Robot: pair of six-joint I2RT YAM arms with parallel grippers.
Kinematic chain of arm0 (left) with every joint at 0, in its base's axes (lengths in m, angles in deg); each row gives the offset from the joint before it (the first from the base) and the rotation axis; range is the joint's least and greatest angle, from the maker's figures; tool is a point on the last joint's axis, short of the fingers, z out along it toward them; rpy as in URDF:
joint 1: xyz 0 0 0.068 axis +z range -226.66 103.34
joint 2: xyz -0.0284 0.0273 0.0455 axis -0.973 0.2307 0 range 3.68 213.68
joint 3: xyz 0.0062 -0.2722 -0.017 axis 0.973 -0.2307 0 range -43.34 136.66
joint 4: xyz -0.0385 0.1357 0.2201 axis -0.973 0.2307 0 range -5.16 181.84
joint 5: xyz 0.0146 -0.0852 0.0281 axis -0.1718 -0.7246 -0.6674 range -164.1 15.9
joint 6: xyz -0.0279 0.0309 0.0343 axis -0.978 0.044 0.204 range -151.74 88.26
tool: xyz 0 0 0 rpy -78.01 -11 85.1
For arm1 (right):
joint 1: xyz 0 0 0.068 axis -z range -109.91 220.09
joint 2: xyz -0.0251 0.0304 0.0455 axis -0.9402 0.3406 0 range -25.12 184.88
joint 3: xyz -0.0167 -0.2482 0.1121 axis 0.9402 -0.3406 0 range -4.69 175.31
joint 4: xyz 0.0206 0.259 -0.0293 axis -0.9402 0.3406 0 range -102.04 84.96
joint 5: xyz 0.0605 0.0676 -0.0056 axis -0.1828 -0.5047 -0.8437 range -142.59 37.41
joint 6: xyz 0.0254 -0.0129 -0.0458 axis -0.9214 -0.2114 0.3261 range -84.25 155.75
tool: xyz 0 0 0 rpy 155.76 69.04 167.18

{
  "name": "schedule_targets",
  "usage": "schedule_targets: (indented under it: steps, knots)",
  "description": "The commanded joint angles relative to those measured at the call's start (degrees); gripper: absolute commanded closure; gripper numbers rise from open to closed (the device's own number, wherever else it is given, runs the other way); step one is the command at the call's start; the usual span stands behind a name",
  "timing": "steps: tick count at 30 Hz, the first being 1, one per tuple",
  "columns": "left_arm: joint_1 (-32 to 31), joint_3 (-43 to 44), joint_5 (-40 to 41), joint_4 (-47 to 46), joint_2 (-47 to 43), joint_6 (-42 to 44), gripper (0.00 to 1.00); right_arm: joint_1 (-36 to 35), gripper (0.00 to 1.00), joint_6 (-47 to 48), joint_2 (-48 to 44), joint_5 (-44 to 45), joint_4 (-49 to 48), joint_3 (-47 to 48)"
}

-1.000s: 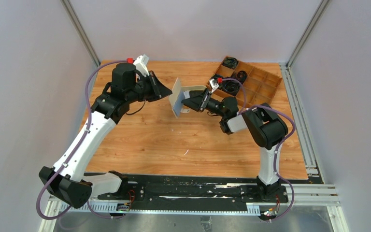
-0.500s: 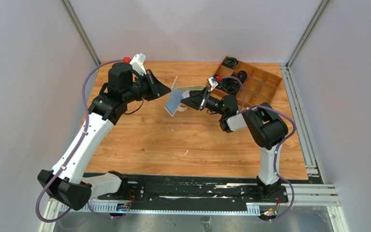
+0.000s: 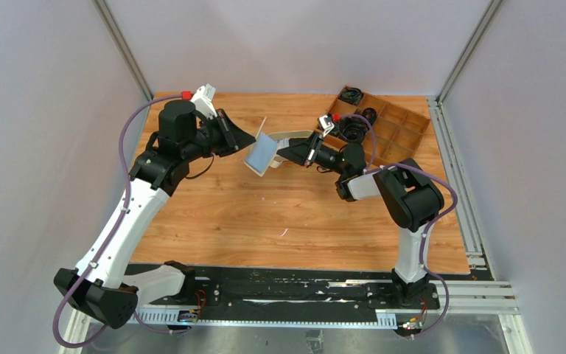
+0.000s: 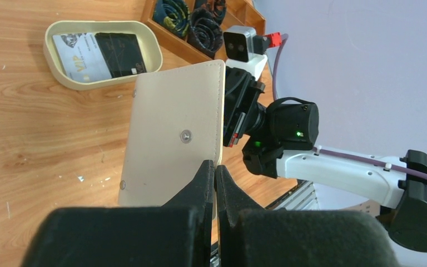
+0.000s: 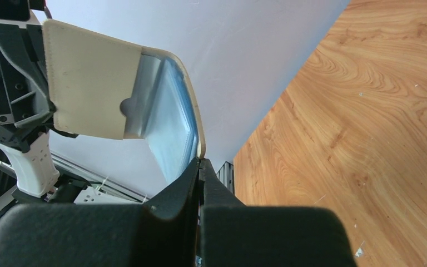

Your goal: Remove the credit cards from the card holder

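Observation:
The beige card holder (image 3: 261,155) hangs open above the table's far middle, its pale blue inside (image 5: 169,128) facing up. My left gripper (image 4: 215,166) is shut on the edge of one beige flap (image 4: 175,128). From the other side, my right gripper (image 5: 200,161) is shut on the rim of the other flap. In the top view the left gripper (image 3: 254,138) and right gripper (image 3: 278,153) face each other across the holder. Two credit cards, one white (image 4: 80,54) and one black (image 4: 121,53), lie in an oval beige tray (image 4: 53,69).
The oval tray (image 3: 295,135) sits behind the right gripper. A wooden compartment box (image 3: 394,129) with dark rolled-up cloths (image 4: 203,33) stands at the far right corner. Grey walls enclose the table on three sides.
The right gripper has shut on the holder's flap. The left arm has drawn back to the left, and the holder has swung open so its blue inside shows.

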Motion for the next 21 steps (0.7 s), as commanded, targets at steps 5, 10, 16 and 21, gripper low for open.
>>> schedule_targets:
  steps: [5,10,16,21]
  knots:
    - [0.71,-3.8,3.5,1.97,-3.58,2.3,1.0,0.79,1.0,0.12,-5.04,-2.18,-3.84,-6.06]
    - [0.59,-13.13,4.2,-0.03,-6.67,0.79,1.0,0.7,1.0,-0.87,-6.67,-4.65,-3.85,-12.25]
    - [-1.99,-28.37,11.17,-4.23,-11.05,-1.3,1.0,0.29,1.0,1.49,-3.97,-6.27,-3.83,-20.54]
    - [-5.56,-39.92,17.75,-9.58,-11.34,-4.47,1.0,0.26,1.0,3.47,1.48,-7.29,-3.81,-25.15]
